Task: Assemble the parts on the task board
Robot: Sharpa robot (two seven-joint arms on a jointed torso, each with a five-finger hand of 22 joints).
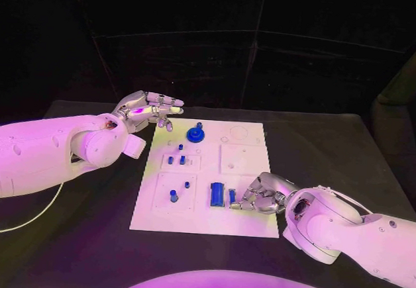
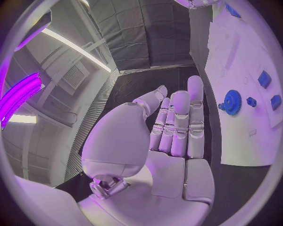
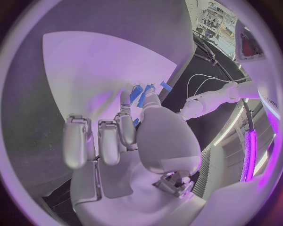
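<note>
Right hand (image 1: 260,195) pinches a blue part (image 1: 232,197) at the board's (image 1: 202,220) near right edge, left hand (image 1: 149,109) hovers spread; weak pinch may drop it.

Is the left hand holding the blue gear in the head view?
No; the left hand hovers off the task board, apart from the blue gear.

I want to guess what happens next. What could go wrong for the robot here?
The right hand has its fingertips at a small blue part right beside the bigger blue block; it might bump the block or let the small piece slip. The left hand hangs at the task board edge close to the blue gear, so a careless move could knock it.
</note>
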